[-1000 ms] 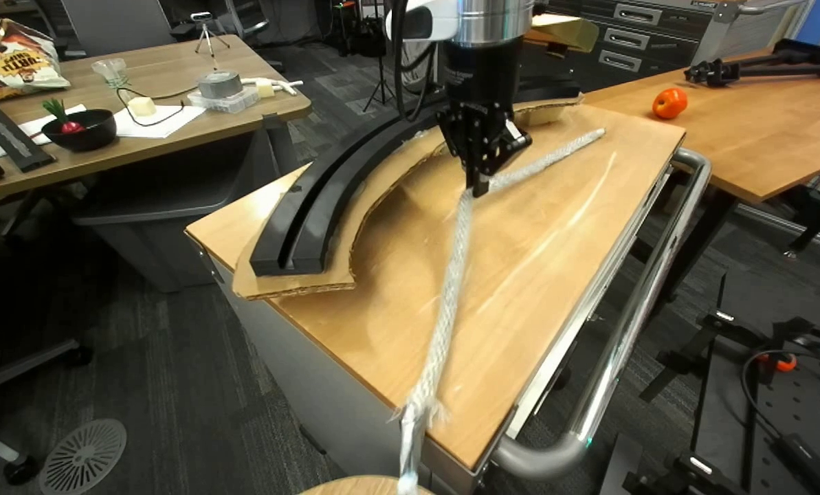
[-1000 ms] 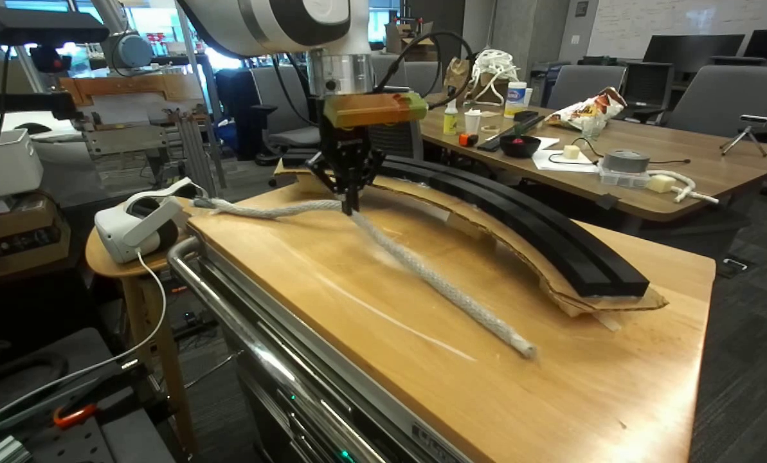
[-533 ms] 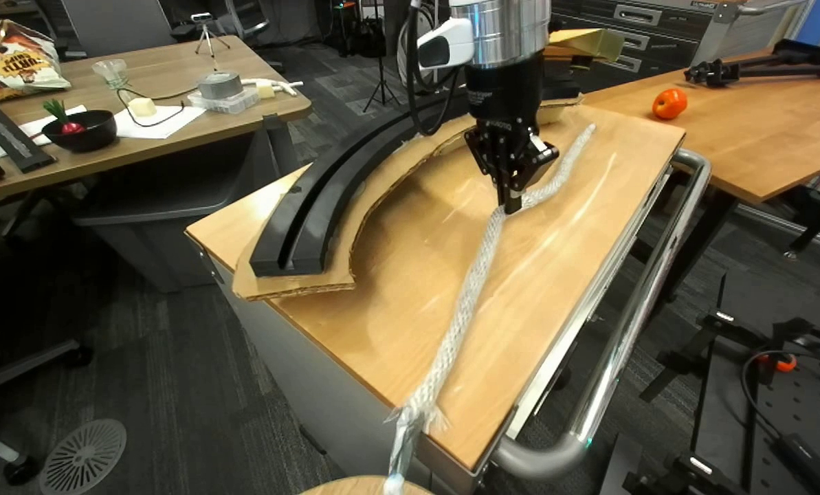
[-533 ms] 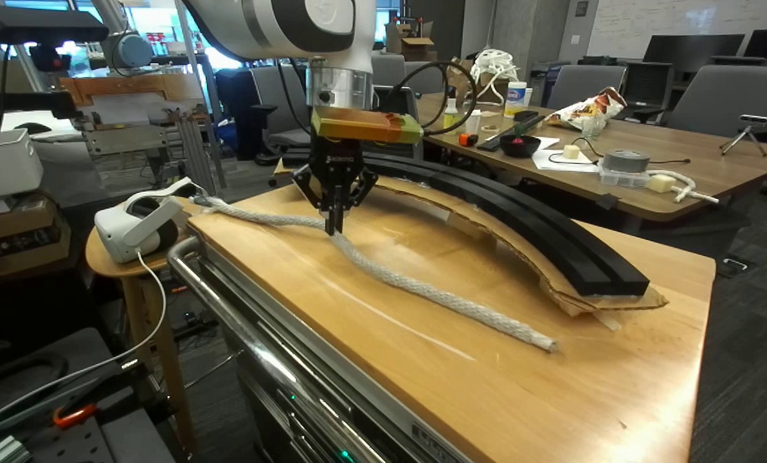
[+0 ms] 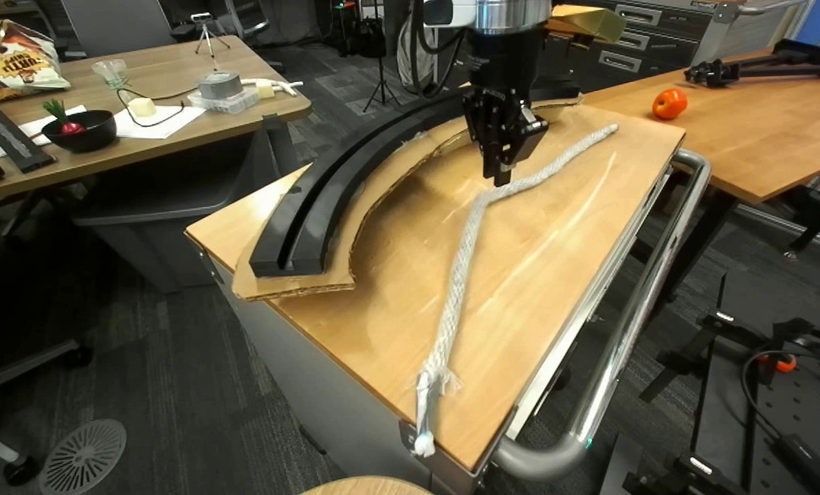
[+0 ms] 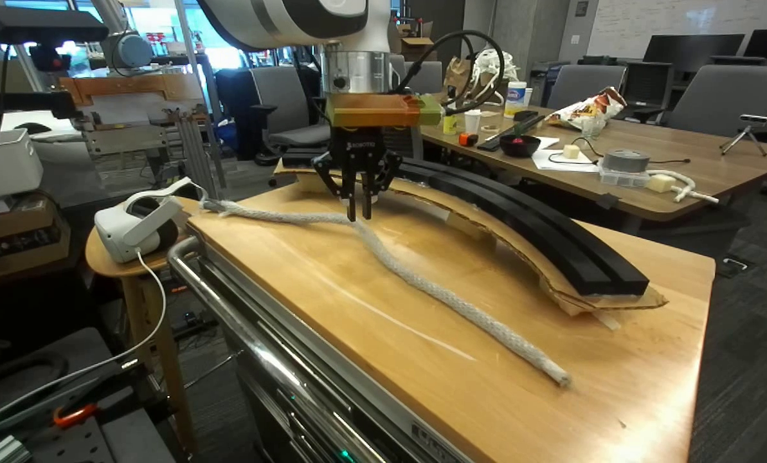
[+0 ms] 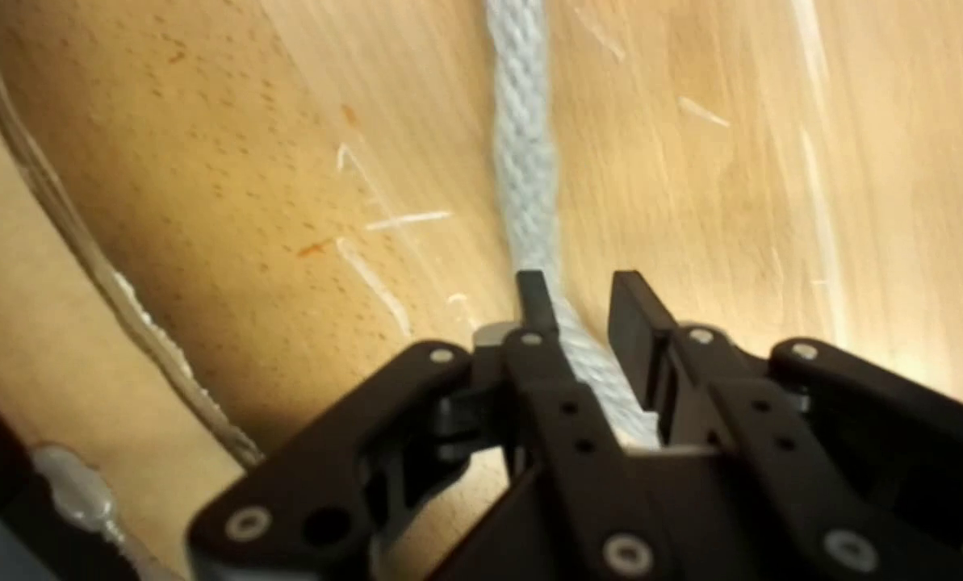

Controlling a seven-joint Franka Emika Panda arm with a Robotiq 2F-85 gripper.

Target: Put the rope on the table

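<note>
The pale grey-white rope (image 5: 459, 275) lies along the light-brown table (image 5: 540, 309) with a bend near its middle. It also shows in an exterior view (image 6: 454, 299) and in the wrist view (image 7: 524, 137). Its taped end (image 5: 425, 419) reaches just past the table's short edge. My gripper (image 5: 496, 180) is above the bend, fingers pointing down, a little above the tabletop. In an exterior view the gripper (image 6: 359, 216) shows a gap between its fingers. In the wrist view the gripper (image 7: 580, 282) is partly open and the rope passes below the gap, not clamped.
A black curved channel strip (image 5: 306, 213) on cardboard (image 5: 375, 192) stands along one side of the table, close to the gripper. A metal tube rail (image 5: 629, 330) runs along the opposite side. A stool with a white headset (image 6: 132, 231) stands beside the table's end.
My gripper was shut on the rope, carried it toward the rail side, then opened. The rope is let go; its taped end has slid in toward the table and its plain end has shifted outward.
</note>
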